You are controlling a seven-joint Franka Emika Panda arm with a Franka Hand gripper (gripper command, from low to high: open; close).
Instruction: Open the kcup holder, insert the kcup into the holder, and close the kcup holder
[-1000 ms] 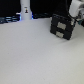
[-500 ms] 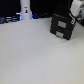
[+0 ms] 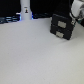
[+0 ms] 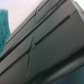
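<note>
The kcup holder (image 3: 62,25) is a black boxy unit with two front panels and grey handles, standing at the back on the exterior view's right. My white arm (image 3: 76,9) reaches down just behind its upper right corner. The fingers are hidden there, so I cannot tell whether the gripper is open or shut. The wrist view is blurred and filled by the holder's dark ridged surface (image 4: 50,45) at very close range. No fingers show in it. The kcup is not visible in either view.
A pale table top (image 3: 35,55) fills most of the exterior view. A white upright object (image 3: 25,9) with a bluish glow stands at the back left before a dark background. A teal patch (image 4: 6,25) shows beside the holder in the wrist view.
</note>
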